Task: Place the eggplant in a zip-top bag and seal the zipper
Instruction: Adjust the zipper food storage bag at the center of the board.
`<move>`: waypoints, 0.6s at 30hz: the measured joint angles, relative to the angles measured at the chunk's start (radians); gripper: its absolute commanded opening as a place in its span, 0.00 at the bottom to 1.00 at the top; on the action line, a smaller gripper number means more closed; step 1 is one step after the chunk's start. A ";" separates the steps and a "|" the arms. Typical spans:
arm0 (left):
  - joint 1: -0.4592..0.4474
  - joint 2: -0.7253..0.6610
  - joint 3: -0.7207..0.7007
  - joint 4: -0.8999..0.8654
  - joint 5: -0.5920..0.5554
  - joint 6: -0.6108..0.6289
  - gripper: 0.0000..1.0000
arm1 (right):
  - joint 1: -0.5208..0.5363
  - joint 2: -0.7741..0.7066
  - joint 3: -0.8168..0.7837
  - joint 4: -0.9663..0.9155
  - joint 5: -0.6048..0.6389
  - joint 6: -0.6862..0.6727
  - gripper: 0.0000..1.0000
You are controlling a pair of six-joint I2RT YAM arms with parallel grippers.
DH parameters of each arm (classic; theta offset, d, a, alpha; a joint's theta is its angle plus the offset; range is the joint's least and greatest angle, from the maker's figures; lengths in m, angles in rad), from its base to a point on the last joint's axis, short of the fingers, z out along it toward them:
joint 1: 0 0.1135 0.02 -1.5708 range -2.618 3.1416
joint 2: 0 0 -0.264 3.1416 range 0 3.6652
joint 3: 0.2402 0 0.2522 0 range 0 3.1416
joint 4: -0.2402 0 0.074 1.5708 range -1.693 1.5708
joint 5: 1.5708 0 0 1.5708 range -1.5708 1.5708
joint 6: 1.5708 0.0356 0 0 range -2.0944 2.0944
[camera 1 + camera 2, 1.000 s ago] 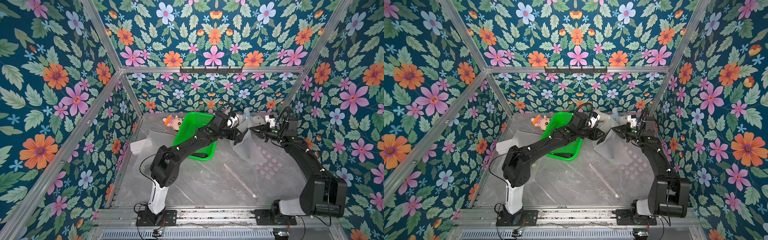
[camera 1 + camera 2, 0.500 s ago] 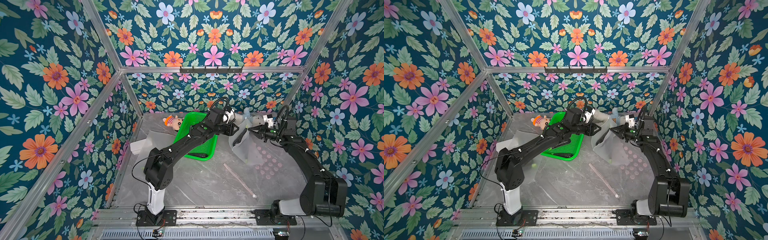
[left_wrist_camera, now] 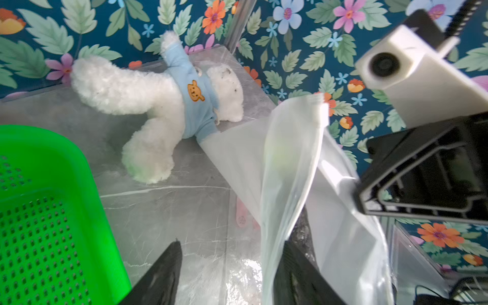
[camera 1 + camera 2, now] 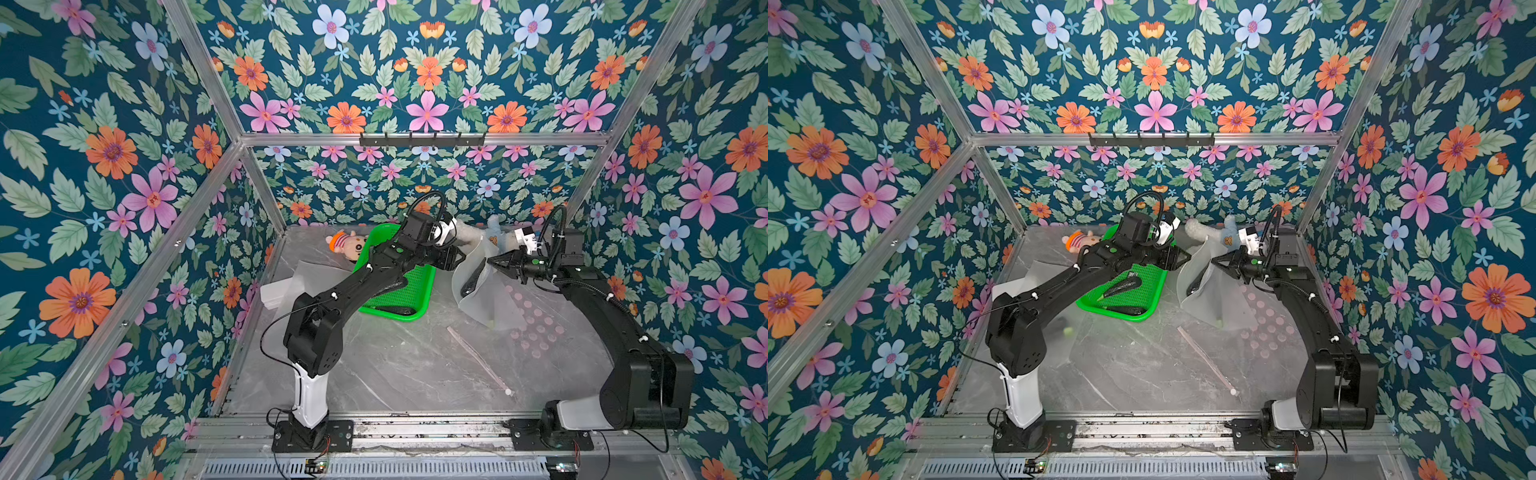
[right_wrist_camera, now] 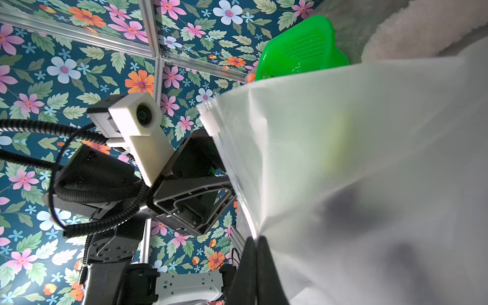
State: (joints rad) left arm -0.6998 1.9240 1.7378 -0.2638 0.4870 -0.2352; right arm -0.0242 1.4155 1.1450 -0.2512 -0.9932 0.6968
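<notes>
Dots mark a patch of the table beside the large translucent plastic zip-top bag [image 4: 505,305], whose far edge my right gripper [image 4: 491,262] pinches upright so the dark eggplant [image 4: 473,277] inside cannot slide out, my left gripper [image 4: 457,258] spread empty beside the mouth.

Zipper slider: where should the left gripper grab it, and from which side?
Probably pinch the white slider across its two flat faces, coming from the green basket side. It stands proud at the raised mouth corner of the zip-top bag, facing the open left gripper, while the right gripper is shut on the bag lower down.
</notes>
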 measured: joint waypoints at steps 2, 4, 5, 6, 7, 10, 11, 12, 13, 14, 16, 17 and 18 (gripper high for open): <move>-0.001 0.013 0.014 0.001 0.025 0.009 0.65 | 0.003 0.004 0.004 -0.011 0.000 -0.009 0.00; -0.001 0.033 0.033 0.001 0.047 0.018 0.65 | 0.013 0.011 0.012 -0.027 -0.001 -0.020 0.00; -0.001 0.043 0.041 0.000 0.058 0.024 0.65 | 0.017 0.013 0.015 -0.033 -0.001 -0.025 0.00; 0.000 0.051 0.047 -0.003 0.067 0.025 0.65 | 0.021 0.014 0.017 -0.038 -0.002 -0.029 0.00; 0.000 0.055 0.049 -0.005 0.077 0.028 0.65 | 0.023 0.016 0.018 -0.040 -0.002 -0.032 0.00; 0.002 0.065 0.056 -0.011 0.096 0.032 0.63 | 0.021 0.019 0.019 -0.044 -0.001 -0.044 0.00; 0.002 0.070 0.065 -0.019 0.100 0.037 0.59 | 0.021 0.020 0.021 -0.047 -0.001 -0.046 0.00; 0.001 0.075 0.075 -0.029 0.103 0.041 0.53 | 0.023 0.023 0.024 -0.053 -0.001 -0.049 0.00; 0.001 0.082 0.086 -0.039 0.105 0.044 0.47 | 0.026 0.025 0.027 -0.059 -0.001 -0.053 0.00; 0.001 0.088 0.098 -0.048 0.105 0.049 0.42 | 0.029 0.028 0.031 -0.067 -0.001 -0.055 0.00; 0.001 0.101 0.119 -0.060 0.105 0.054 0.35 | 0.034 0.032 0.038 -0.082 0.002 -0.070 0.00; 0.001 0.107 0.131 -0.068 0.105 0.054 0.29 | 0.035 0.035 0.041 -0.090 0.003 -0.076 0.00; 0.001 0.112 0.142 -0.078 0.105 0.054 0.23 | 0.037 0.038 0.044 -0.098 0.007 -0.082 0.00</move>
State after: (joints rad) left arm -0.6987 2.0361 1.8801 -0.3416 0.5922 -0.1810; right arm 0.0132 1.4532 1.1893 -0.3489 -0.9863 0.6147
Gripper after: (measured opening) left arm 0.314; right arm 0.051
